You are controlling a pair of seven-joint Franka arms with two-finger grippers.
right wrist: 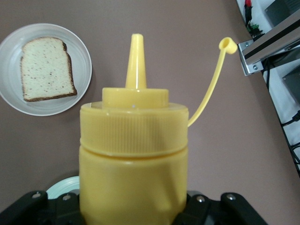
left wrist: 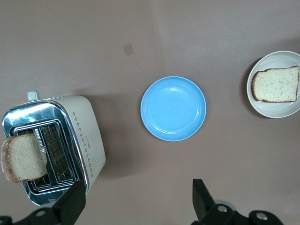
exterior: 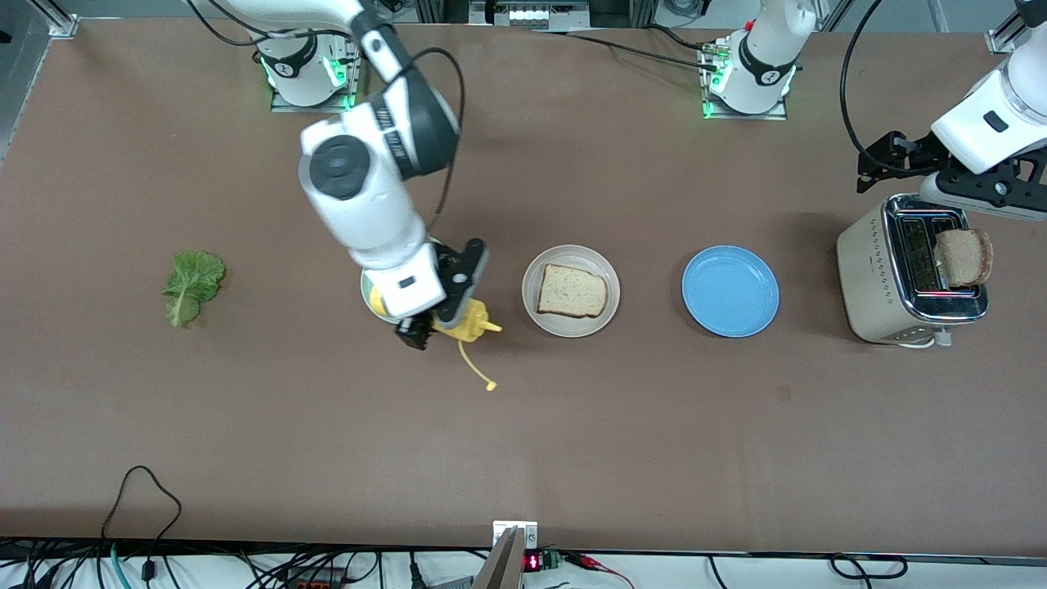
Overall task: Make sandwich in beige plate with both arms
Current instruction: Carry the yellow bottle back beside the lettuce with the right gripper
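Right hand (exterior: 432,324) grips a yellow mustard bottle (right wrist: 133,154) over the pale green plate (right wrist: 61,186), beside the beige plate (exterior: 571,252) holding one bread slice (exterior: 572,291). Left hand (left wrist: 139,199) hangs open over the toaster (exterior: 879,274), where another bread slice (exterior: 963,257) sticks up.

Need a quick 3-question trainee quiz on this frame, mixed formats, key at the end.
1. True or false: the beige plate holds one bread slice.
2. What is the right gripper shut on? A) lettuce B) yellow bottle C) blue plate
3. Fill in: the second slice sticks out of the ____.

Key
1. True.
2. B, the yellow bottle; the lettuce lies at the right arm's end of the table, and the blue plate sits untouched.
3. Toaster; the left gripper hangs open beside it.
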